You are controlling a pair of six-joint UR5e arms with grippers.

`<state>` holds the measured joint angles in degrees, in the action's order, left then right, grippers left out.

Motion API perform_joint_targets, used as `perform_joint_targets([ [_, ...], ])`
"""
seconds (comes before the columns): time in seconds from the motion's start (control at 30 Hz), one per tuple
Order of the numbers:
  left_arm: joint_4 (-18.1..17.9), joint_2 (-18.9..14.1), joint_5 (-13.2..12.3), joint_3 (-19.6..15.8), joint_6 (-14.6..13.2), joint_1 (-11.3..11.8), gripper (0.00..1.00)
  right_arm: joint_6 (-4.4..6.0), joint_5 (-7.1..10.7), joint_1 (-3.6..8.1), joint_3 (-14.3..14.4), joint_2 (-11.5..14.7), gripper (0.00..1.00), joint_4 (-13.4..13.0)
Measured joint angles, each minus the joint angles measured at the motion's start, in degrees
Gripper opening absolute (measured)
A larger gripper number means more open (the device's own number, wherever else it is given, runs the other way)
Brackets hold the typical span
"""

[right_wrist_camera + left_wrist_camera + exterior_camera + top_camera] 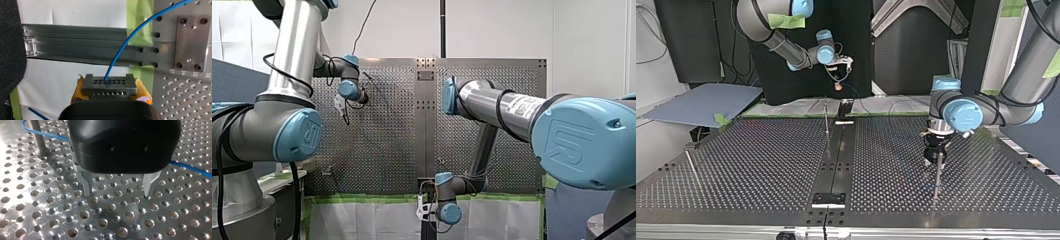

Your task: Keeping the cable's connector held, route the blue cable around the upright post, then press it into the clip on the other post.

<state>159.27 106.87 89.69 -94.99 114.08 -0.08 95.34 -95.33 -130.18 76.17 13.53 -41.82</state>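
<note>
My right end effector (110, 88) clamps the connector (110, 82) just off the table's (62, 220) arm-side edge, giving the blue cable (120, 50) a fixed end. My left end effector (117, 193) is spread wide and empty, with its tips low over the table. The cable crosses behind it by the upright post (37, 137), so it is probably lining up to grab and route the cable.

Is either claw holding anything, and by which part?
My right gripper grips the connector of the blue cable by its sides. My left gripper is open, holding nothing.
</note>
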Motion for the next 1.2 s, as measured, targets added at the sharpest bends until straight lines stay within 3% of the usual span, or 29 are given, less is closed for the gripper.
perform_joint_targets([
  [0.3, 0.00, 0.02, 0.00, 0.00, 0.00, -0.06, 1.00, 0.10, 0.00, 1.15, 0.95, -0.99, 0.00, -1.74],
  [0.57, -0.01, 0.02, 0.00, 0.00, 0.00, -0.07, 1.00, 1.23, 0.08, 2.60, 3.49, -1.11, 0.00, -5.10],
  [0.8, -0.01, 0.01, 0.01, 0.00, 0.00, -0.08, 1.00, 0.61, -0.01, 3.64, 5.88, -0.94, 0.00, -6.64],
  [0.93, 0.00, 0.00, 0.06, 0.00, 0.13, -0.07, 1.00, -0.07, -0.06, 4.13, 7.91, 0.54, 0.00, -7.97],
  [1.2, 0.01, 0.01, 0.69, 0.00, 0.26, 0.00, 1.00, -0.32, -1.17, 5.05, 12.23, 4.75, 0.00, -12.11],
])
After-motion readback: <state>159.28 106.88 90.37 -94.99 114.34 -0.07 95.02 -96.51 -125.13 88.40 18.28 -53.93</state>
